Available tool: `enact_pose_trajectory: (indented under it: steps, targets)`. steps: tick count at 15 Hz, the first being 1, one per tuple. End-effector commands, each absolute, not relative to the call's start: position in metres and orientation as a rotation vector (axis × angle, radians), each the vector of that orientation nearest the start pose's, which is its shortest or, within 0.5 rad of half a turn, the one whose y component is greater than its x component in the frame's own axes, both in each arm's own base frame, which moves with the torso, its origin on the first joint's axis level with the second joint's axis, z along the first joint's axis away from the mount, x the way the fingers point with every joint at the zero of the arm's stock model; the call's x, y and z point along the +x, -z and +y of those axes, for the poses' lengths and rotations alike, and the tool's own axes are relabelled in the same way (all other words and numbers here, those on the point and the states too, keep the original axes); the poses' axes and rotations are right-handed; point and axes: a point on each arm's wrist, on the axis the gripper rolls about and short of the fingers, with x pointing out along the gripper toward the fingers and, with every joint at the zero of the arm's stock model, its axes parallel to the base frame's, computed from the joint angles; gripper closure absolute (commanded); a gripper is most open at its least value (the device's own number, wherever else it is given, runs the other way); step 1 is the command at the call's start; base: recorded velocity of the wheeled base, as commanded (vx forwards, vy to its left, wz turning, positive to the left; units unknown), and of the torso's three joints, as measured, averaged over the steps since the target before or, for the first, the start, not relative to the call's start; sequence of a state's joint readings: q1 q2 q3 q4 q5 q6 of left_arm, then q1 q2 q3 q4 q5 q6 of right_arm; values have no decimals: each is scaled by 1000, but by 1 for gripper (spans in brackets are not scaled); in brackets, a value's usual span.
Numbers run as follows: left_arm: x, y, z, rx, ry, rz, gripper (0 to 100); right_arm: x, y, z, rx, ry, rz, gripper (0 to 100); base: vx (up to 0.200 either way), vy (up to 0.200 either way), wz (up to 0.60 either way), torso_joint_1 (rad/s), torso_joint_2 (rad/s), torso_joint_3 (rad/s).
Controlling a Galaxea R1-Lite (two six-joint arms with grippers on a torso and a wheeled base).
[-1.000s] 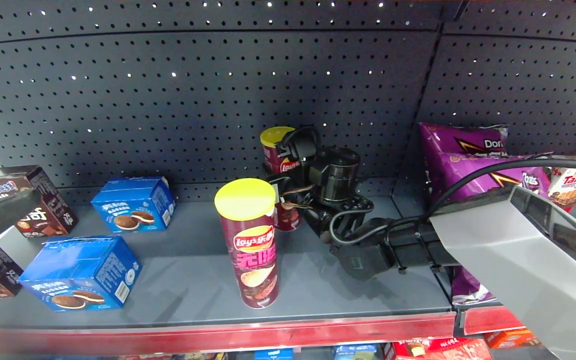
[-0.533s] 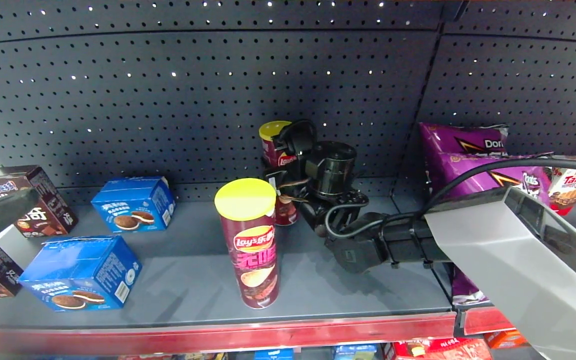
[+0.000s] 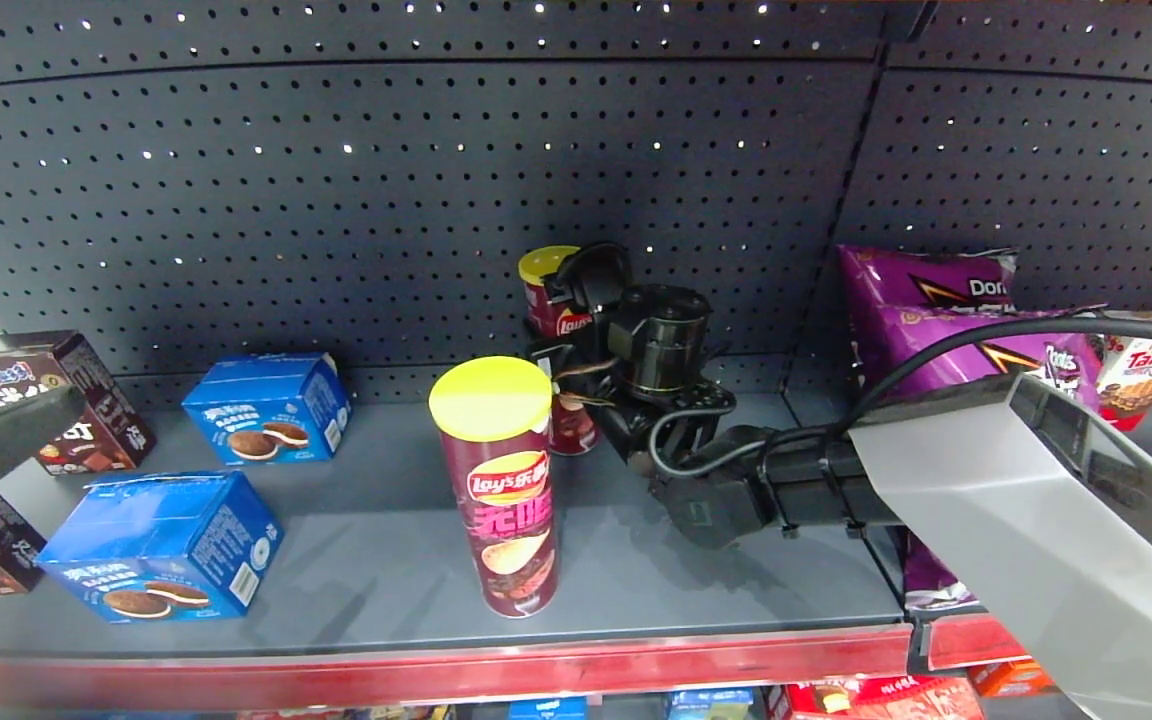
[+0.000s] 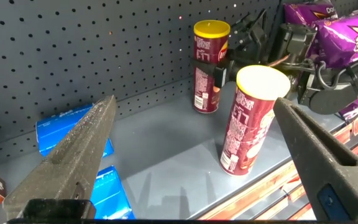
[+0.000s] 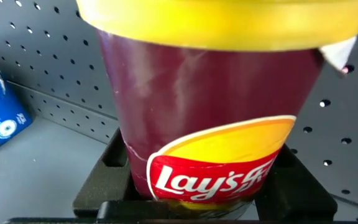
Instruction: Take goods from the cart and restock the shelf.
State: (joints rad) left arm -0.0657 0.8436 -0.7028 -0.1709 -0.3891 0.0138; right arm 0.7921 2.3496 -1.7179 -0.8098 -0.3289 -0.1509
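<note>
Two maroon chip cans with yellow lids are on the grey shelf (image 3: 356,560). The front can (image 3: 498,490) (image 4: 248,121) stands free near the shelf's edge. The back can (image 3: 544,292) (image 4: 204,53) (image 5: 210,124) is upright close to the perforated back panel, and my right gripper (image 3: 564,368) (image 4: 227,70) is shut on its middle. Its black fingers (image 5: 107,180) clasp both sides of the can. My left gripper (image 4: 194,106) is open, its fingers spread wide with nothing between them, in front of the shelf and left of the cans.
Two blue cookie boxes (image 3: 161,545) (image 3: 268,405) and dark brown boxes (image 3: 61,400) fill the shelf's left side. Purple chip bags (image 3: 936,320) and a red-and-white box (image 3: 1146,370) stand to the right. A red lip (image 3: 436,670) runs along the front edge.
My right arm has pushed the held can a little farther back and left toward the panel. The front can and the boxes have stayed put.
</note>
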Motion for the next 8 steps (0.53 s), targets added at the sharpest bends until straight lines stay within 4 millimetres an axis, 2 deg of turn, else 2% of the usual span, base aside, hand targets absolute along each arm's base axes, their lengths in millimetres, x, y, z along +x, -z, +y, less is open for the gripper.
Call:
enact_pose_trajectory:
  steps: [1, 8]
  targets:
    - [83, -275, -14, 18, 455, -29, 0, 353, -191, 347, -58, -438, -188, 100, 0, 0, 0, 0, 0, 0]
    - [83, -274, -14, 17, 455, -26, 0, 347, -188, 354, -69, -415, -179, 100, 0, 0, 0, 0, 0, 0]
